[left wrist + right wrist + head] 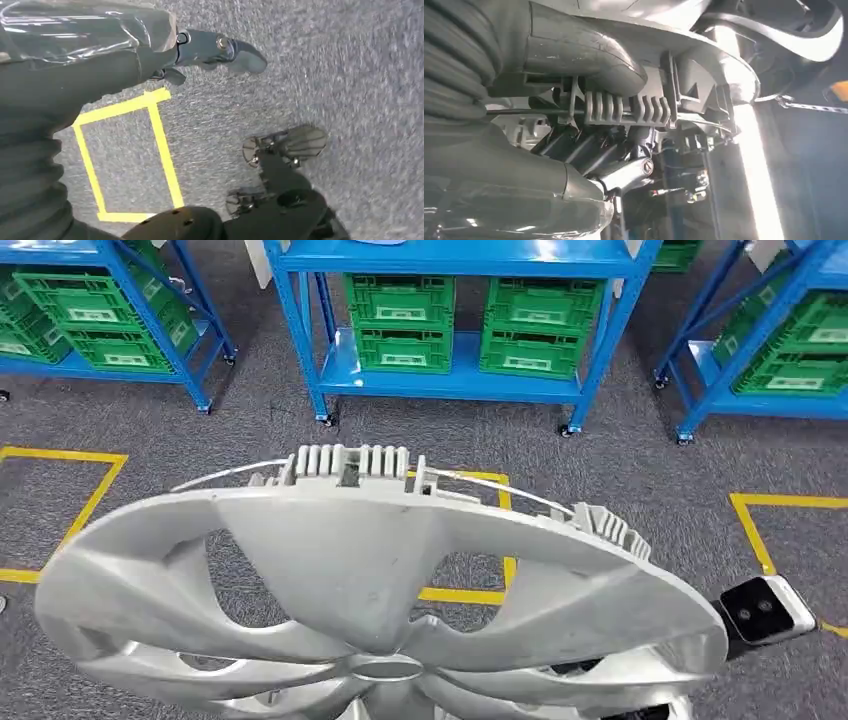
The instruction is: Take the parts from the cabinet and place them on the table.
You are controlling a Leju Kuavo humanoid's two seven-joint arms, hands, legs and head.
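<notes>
Carrying silver plastic spoked wheel cover (340,570): right hand (589,135) clamps its clipped rim; light, flexy, awkward. Left hand (200,50) hangs empty, fingers apart.

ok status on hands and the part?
Right hand grips silver wheel cover at its rim. Left hand holds nothing, over grey carpet. No table visible; blue racks ahead.

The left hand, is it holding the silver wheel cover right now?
No. The left hand hangs over grey carpet with nothing in its fingers; the wheel cover is carried elsewhere.
</notes>
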